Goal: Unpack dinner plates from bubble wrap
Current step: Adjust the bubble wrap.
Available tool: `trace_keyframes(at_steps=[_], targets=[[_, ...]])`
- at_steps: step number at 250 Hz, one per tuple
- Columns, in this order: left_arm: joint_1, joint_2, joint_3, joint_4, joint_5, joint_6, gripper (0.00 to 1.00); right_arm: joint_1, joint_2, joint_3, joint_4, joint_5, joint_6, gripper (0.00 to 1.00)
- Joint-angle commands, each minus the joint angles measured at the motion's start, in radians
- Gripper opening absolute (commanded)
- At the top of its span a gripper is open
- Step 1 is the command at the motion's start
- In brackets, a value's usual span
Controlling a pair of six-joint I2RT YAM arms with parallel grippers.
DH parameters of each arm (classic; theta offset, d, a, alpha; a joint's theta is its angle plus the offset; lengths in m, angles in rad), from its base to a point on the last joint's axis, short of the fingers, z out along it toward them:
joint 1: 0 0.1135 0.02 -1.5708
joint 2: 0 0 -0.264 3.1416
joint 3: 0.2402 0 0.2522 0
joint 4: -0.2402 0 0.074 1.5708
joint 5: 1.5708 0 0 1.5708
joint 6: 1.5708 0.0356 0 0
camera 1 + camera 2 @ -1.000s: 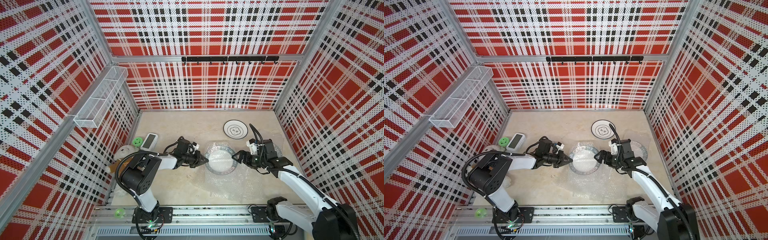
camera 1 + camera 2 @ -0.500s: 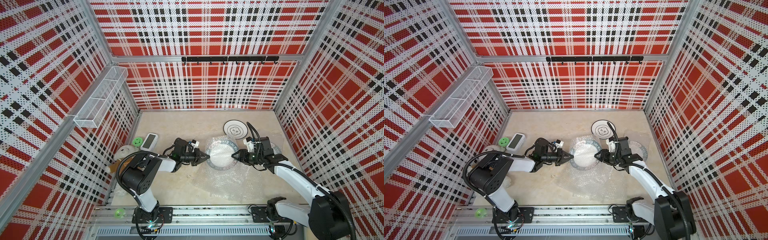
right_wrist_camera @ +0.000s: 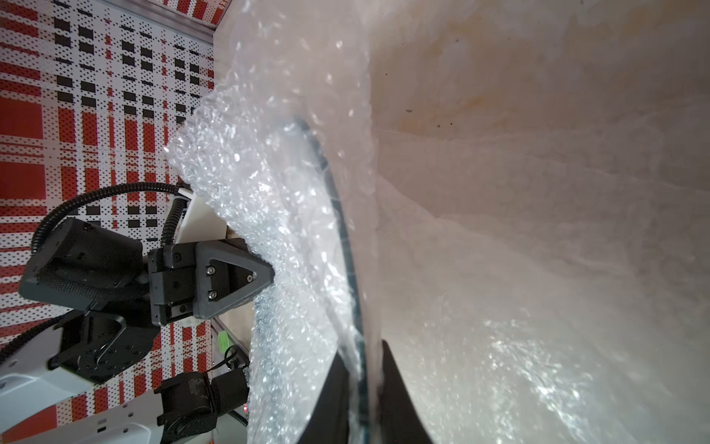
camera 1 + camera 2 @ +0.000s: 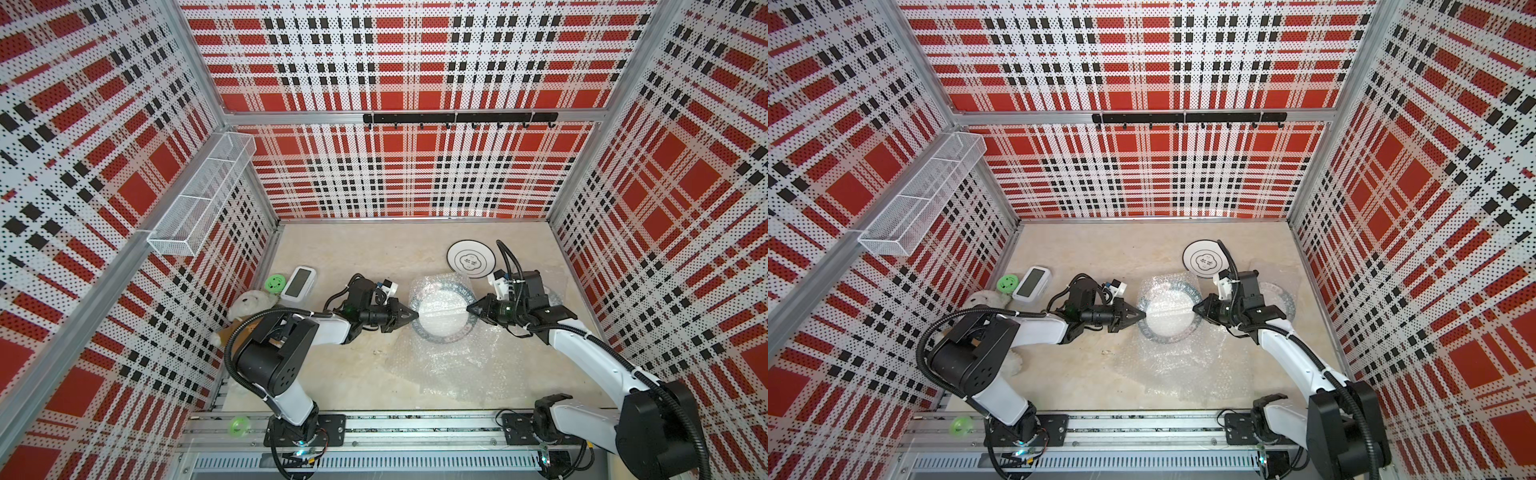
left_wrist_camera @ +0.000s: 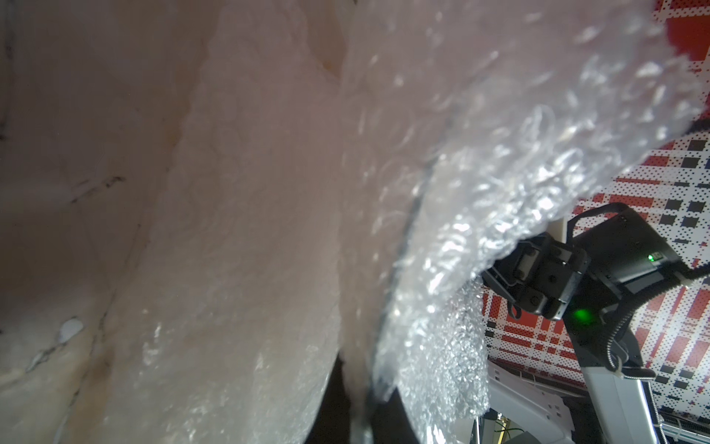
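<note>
middle plate (image 4: 441,322): middle of the desk (image 4: 353,374), swaddled in wrap (image 4: 432,286), dark rim showing through the film, and caught between both arms. Lifted or resting? Can't tell from here.
left gripper (image 4: 414,316): clamped tight on the plate's left rim, film and all.
right gripper (image 4: 468,309): biting the opposite rim. The right wrist view has its fingers (image 3: 330,403) squeezed onto the dark edge through the wrap.
bare plate (image 4: 471,258): unwrapped and flat near the far edge, right of centre, just behind the right arm's wrist.
third plate (image 4: 1281,297): by the right edge, under film, partly hidden by the right arm.
loose sheet (image 4: 449,365): spread flat between the middle plate and the near edge.
left edge: green disc (image 4: 275,283), screen gadget (image 4: 300,282) and plush toy (image 4: 249,305) bunched together, well apart from the plates.
</note>
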Motion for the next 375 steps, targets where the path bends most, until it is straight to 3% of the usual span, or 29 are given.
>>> trace_keyframes(at_steps=[1,42,96,113,138,172,213,233,260,282,306,339,375], targets=[[-0.014,-0.021,0.032,-0.008,0.012,0.02,0.0,0.004,-0.033,-0.002,0.066,-0.043,0.018,0.11],[-0.021,-0.033,0.041,-0.043,-0.002,0.048,0.0,0.005,-0.054,-0.003,0.069,-0.057,0.043,0.0],[-0.011,-0.157,0.091,-0.278,-0.071,0.179,0.58,0.005,-0.094,0.074,-0.07,0.014,-0.017,0.0],[0.014,-0.2,0.094,-0.338,-0.085,0.2,0.71,0.004,-0.112,0.118,-0.148,0.072,-0.048,0.0],[0.071,-0.259,0.08,-0.41,-0.103,0.223,0.8,0.005,-0.135,0.191,-0.265,0.174,-0.095,0.0],[0.139,-0.341,0.08,-0.552,-0.134,0.292,0.86,0.005,-0.145,0.311,-0.44,0.337,-0.169,0.0],[0.147,-0.416,0.14,-0.771,-0.213,0.428,0.94,0.018,-0.15,0.425,-0.634,0.602,-0.232,0.0],[0.146,-0.442,0.154,-0.805,-0.217,0.444,1.0,0.046,-0.163,0.448,-0.685,0.713,-0.242,0.0],[0.136,-0.455,0.175,-0.801,-0.195,0.416,0.99,0.137,-0.182,0.451,-0.696,0.818,-0.249,0.0],[0.069,-0.461,0.248,-0.838,-0.238,0.388,0.99,0.227,-0.177,0.448,-0.678,0.91,-0.261,0.0],[0.002,-0.442,0.347,-0.879,-0.279,0.333,0.99,0.248,-0.178,0.443,-0.579,0.888,-0.318,0.0],[0.019,-0.431,0.444,-0.852,-0.292,0.235,0.99,0.282,-0.156,0.479,-0.436,0.898,-0.405,0.0],[0.053,-0.387,0.578,-0.796,-0.25,0.138,1.0,0.333,-0.159,0.438,-0.151,0.898,-0.562,0.0]])
